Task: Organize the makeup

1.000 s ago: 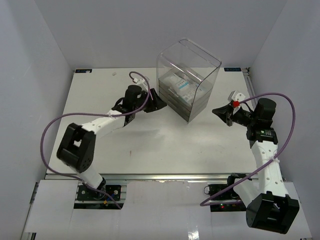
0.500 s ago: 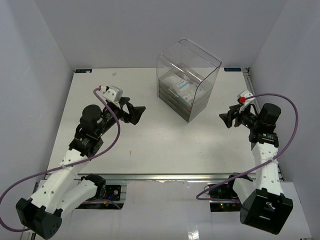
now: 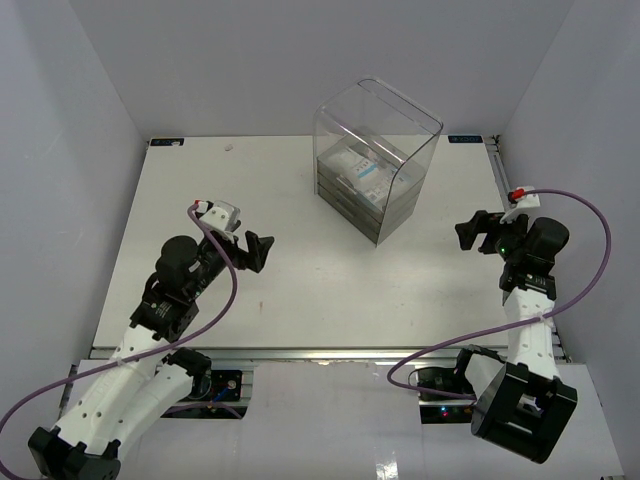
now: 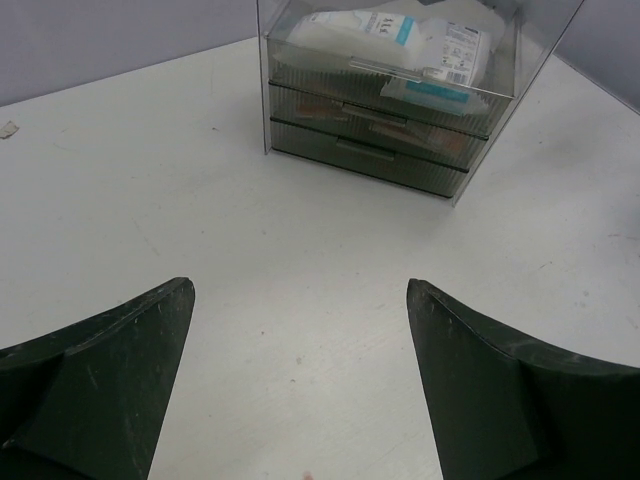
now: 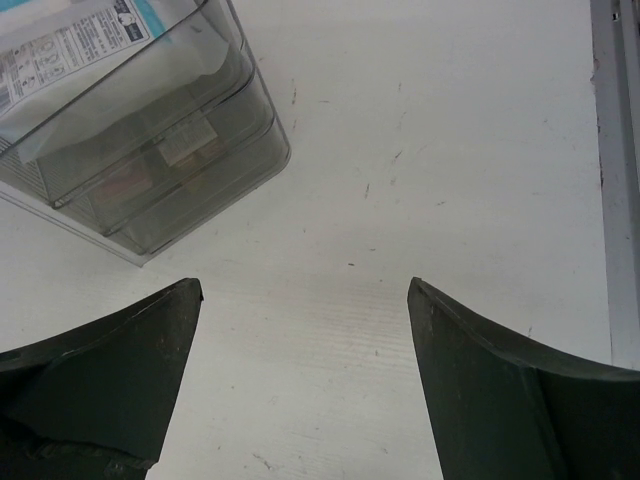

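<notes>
White-and-blue sachets [image 4: 400, 35] [image 3: 362, 170] [image 5: 70, 40] lie in the top compartment of a clear plastic drawer box [image 3: 375, 170] at the back middle of the table. Through its closed lower drawers [image 4: 375, 135] I see faint reddish makeup shapes [image 5: 130, 180]. My left gripper [image 3: 256, 250] hangs open over the bare table left of the box, nothing between its fingers [image 4: 110, 370]. My right gripper [image 3: 474, 232] is open too, empty, to the right of the box, its fingers [image 5: 500, 380] over bare table.
The white table [image 3: 330, 290] is walled in by grey panels on three sides. A metal rail [image 5: 615, 150] runs along the table's right edge. A small scrap [image 3: 231, 147] lies near the back left edge.
</notes>
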Robot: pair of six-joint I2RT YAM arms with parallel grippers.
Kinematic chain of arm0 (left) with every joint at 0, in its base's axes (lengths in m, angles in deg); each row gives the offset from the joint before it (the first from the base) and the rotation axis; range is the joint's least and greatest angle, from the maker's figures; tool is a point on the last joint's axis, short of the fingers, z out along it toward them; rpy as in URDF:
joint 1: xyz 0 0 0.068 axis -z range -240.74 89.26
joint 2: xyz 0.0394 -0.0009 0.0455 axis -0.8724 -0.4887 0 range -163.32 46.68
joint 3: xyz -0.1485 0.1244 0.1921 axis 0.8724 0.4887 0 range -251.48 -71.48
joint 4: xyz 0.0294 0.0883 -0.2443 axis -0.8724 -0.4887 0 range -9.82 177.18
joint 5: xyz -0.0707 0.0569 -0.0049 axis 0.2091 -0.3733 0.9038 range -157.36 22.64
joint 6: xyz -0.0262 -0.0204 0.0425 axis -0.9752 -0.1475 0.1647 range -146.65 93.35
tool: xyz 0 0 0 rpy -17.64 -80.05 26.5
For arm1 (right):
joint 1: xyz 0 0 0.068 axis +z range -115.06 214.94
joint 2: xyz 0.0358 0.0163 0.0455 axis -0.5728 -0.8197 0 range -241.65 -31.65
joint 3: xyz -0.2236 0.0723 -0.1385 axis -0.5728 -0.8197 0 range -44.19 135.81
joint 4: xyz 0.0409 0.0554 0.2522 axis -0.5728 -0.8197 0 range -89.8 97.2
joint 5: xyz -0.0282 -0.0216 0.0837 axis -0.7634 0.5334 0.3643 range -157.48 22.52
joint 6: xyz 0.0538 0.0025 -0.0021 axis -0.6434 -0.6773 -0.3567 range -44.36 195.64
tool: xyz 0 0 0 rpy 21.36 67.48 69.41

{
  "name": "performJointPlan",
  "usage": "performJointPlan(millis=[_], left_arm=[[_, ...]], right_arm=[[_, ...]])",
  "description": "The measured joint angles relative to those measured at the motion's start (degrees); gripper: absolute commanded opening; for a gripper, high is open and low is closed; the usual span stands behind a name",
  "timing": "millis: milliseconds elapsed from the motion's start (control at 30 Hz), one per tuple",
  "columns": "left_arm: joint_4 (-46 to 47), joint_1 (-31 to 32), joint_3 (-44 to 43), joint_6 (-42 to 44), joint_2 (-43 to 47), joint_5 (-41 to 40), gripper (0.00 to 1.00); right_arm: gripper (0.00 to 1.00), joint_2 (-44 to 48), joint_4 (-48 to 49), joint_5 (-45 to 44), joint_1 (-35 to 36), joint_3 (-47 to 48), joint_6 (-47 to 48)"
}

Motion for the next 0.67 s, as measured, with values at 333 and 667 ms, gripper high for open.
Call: performJointPlan(millis=[333, 667], left_arm=[[-0.6, 0.0, 0.0, 0.2, -1.0, -0.9, 0.98], [-0.6, 0.0, 0.0, 0.3, -1.0, -0.9, 0.98]], right_arm=[[0.9, 0.0, 0.9, -3.5, 0.0, 0.0, -5.6], [0.9, 0.4, 0.9, -8.1, -0.2, 0.0, -8.4]])
